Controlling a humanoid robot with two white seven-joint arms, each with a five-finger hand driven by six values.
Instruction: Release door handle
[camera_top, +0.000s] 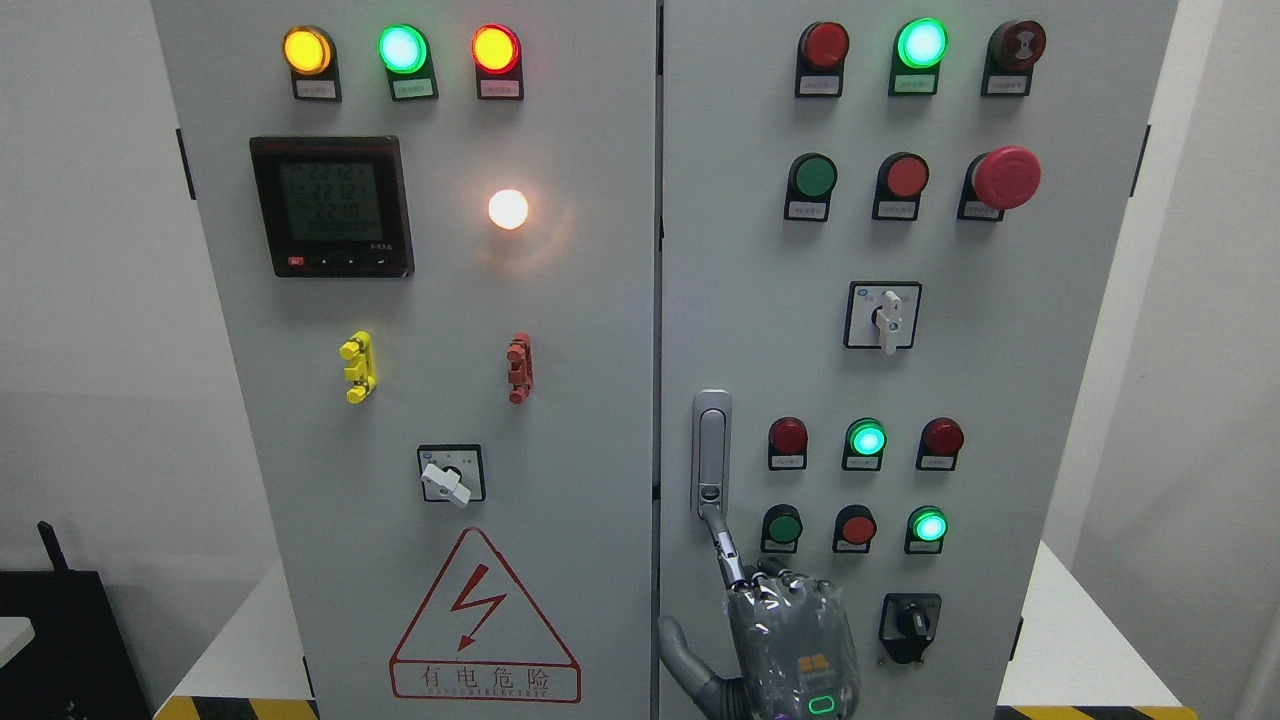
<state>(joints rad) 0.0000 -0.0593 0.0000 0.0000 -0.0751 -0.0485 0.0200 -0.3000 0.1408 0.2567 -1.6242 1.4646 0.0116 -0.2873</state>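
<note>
The right hand (790, 640) rises at the bottom edge, index fingertip (716, 525) extended onto the lower end of the door handle (711, 455), other fingers curled, gripping nothing. Release seems nearly finished; next, draw the finger back off the right cabinet door (900, 380).

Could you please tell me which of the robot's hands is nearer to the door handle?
Right. The right hand sits just below the door handle, its index finger reaching up to the handle's lower end. The left hand is out of view.
</note>
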